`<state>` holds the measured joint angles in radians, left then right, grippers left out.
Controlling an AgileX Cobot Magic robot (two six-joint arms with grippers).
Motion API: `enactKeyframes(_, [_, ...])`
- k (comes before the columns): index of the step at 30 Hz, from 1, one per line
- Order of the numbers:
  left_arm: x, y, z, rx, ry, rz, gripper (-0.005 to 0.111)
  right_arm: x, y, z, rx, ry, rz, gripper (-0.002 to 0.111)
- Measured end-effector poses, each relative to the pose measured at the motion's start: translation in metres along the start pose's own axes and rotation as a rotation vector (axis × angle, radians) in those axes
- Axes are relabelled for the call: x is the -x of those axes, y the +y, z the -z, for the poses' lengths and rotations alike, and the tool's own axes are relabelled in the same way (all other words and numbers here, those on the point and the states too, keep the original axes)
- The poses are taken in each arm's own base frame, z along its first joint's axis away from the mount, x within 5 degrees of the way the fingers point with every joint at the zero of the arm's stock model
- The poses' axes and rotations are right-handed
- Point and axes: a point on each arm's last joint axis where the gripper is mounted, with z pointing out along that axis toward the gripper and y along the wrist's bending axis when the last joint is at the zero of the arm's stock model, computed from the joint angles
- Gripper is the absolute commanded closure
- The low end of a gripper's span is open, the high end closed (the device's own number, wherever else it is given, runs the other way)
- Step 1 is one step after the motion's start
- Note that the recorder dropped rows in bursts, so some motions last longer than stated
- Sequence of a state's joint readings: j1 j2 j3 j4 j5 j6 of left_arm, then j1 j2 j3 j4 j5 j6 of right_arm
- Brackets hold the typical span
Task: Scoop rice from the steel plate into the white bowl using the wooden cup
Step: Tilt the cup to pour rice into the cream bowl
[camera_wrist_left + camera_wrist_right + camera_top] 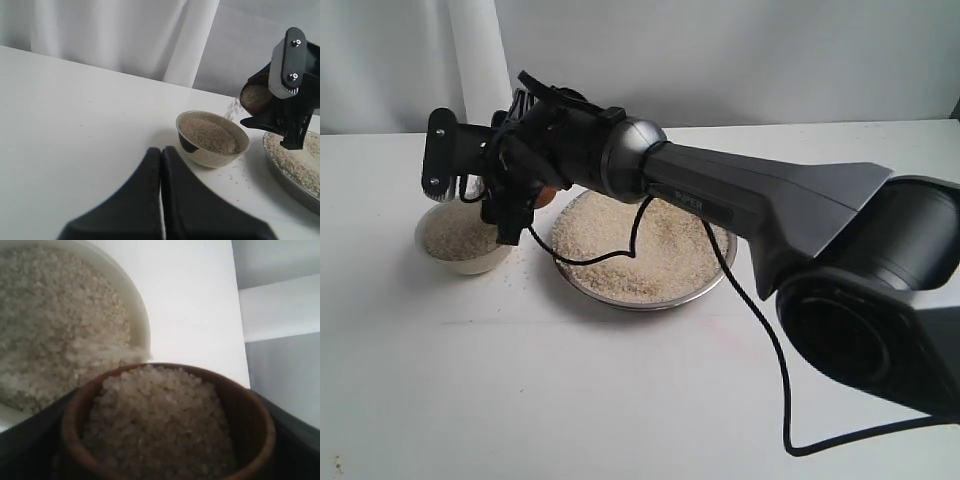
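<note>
— Where's the wooden cup [254, 98]?
— Tipped above the thick-rimmed white bowl [461, 264], clamped in the right gripper [480, 195]. Grainy rice [160, 415] trickles from its round mouth.
— And the left gripper [161, 152]?
— Jaws pressed together, empty. The shiny steel plate [642, 303] sits just beside the bowl.

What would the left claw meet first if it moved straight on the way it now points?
Probably the back wall, or the table far behind the bowl; the shut left claw would pass clear of the bowl's rim. Depth is unclear.
</note>
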<state>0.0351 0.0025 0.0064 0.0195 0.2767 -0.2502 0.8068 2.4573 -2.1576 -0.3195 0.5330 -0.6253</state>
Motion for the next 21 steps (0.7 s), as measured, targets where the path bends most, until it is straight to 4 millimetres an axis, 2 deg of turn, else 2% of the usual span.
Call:
enactKeyframes(11, [0.0, 0.0, 0.0, 0.0, 0.0, 0.0, 0.107, 0.0052, 0.0077, -0.0008, 0.003, 0.02, 0.135, 0.108])
enactKeyframes(17, [0.0, 0.0, 0.0, 0.0, 0.0, 0.0, 0.107, 0.0014, 0.0063, -0.0006, -0.008, 0.062, 0.199, 0.108])
enactKeyframes(21, [0.0, 0.0, 0.0, 0.0, 0.0, 0.0, 0.107, -0.0037, 0.0001, -0.0006, -0.075, 0.125, 0.218, 0.108])
